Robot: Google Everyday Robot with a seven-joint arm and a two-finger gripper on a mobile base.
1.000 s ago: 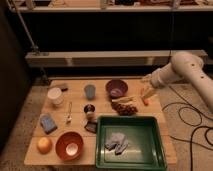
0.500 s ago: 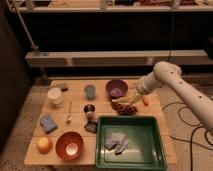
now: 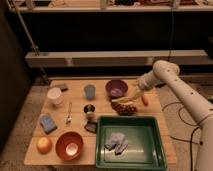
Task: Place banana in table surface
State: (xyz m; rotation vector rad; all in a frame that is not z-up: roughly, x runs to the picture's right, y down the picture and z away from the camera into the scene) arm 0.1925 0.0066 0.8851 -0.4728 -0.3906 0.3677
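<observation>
The banana [image 3: 131,95], slim and pale yellow, is seen against the tan wooden table surface [image 3: 75,127]. It is just in front of the purple bowl [image 3: 116,88] and left of a short orange stick [image 3: 145,100]. My gripper [image 3: 138,89] reaches down from the white arm [image 3: 167,72] at the right and ends right at the banana's upper right end. I cannot tell whether it holds the banana or whether the banana rests on the wood.
Dark grapes [image 3: 125,108] lie just in front of the banana. A green tray [image 3: 102,145] with a grey cloth [image 3: 116,142] fills the front right. A blue cup [image 3: 89,91], white cup [image 3: 55,95], spoon [image 3: 69,114], sponge [image 3: 48,123], red bowl [image 3: 69,145] and orange fruit [image 3: 44,145] stand at the left.
The arm has swung left and down from the table's right edge to the spot between the purple bowl and the orange stick. The banana was already there.
</observation>
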